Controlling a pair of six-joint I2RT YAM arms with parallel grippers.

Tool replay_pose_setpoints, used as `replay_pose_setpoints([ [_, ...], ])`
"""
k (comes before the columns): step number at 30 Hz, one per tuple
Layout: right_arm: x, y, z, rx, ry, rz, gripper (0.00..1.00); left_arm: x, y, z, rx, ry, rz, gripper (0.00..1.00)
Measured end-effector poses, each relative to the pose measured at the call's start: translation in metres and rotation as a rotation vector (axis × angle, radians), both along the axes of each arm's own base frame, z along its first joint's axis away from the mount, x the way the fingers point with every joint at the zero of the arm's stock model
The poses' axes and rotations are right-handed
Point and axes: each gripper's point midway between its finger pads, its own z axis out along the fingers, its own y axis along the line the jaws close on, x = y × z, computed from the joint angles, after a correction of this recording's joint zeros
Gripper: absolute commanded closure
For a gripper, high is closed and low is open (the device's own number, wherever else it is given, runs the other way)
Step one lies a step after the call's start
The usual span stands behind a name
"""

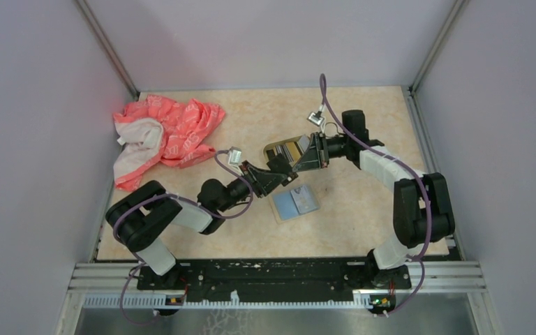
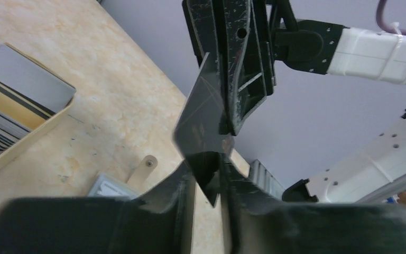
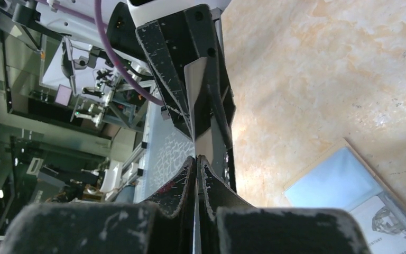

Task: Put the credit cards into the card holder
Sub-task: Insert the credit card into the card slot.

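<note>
The card holder (image 1: 273, 146), a gold-rimmed tin with several striped cards in it, sits mid-table; its rim also shows in the left wrist view (image 2: 34, 131). My right gripper (image 1: 313, 155) is shut on a dark card (image 1: 301, 159) held above the table beside the holder. In the right wrist view the card (image 3: 200, 100) is edge-on between its jaws (image 3: 197, 159). My left gripper (image 1: 277, 169) meets it from the other side. Its jaws (image 2: 209, 170) are slightly apart with the dark card's (image 2: 201, 121) corner between them. Pale blue cards (image 1: 295, 203) lie on the table.
A crumpled pink cloth (image 1: 164, 136) lies at the back left. Grey walls enclose the table on three sides. A small tan tab (image 2: 144, 168) lies by the loose cards (image 2: 110, 186), which also show in the right wrist view (image 3: 338, 182).
</note>
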Motion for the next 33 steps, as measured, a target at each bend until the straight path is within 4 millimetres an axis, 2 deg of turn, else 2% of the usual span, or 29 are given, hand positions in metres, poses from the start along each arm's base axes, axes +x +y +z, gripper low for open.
replay_pose_setpoints([
  [1,-0.001,0.000,-0.001,-0.001,-0.003,0.003,1.00,0.001,0.000,0.001,-0.003,0.002,0.001,1.00],
  [3,0.000,0.001,-0.005,-0.009,-0.031,-0.003,0.99,-0.001,0.000,0.002,-0.009,0.004,-0.014,1.00],
  [6,0.001,0.000,-0.007,-0.029,-0.080,-0.005,0.61,-0.002,0.001,0.002,-0.006,0.002,-0.038,1.00],
  [7,0.002,0.000,-0.007,-0.042,-0.105,-0.005,0.52,-0.001,0.002,0.002,-0.005,0.000,-0.040,1.00],
  [11,0.009,-0.002,0.010,-0.092,-0.276,0.007,0.36,-0.005,0.015,-0.017,0.051,0.004,-0.065,1.00],
  [15,0.002,-0.006,0.012,-0.135,-0.410,0.032,0.35,-0.026,0.022,-0.034,0.117,-0.027,-0.173,1.00],
  [20,-0.016,0.004,-0.005,-0.208,-0.503,0.116,0.35,-0.055,0.022,-0.021,0.169,-0.168,-0.310,1.00],
  [23,-0.028,0.011,-0.011,-0.215,-0.548,0.175,0.38,-0.065,0.025,-0.018,0.213,-0.226,-0.348,1.00],
  [29,-0.051,0.022,-0.019,-0.197,-0.591,0.285,0.47,-0.069,0.024,-0.029,0.308,-0.242,-0.406,1.00],
  [33,-0.068,0.030,-0.024,-0.189,-0.600,0.358,0.61,-0.067,0.021,-0.037,0.358,-0.218,-0.435,1.00],
])
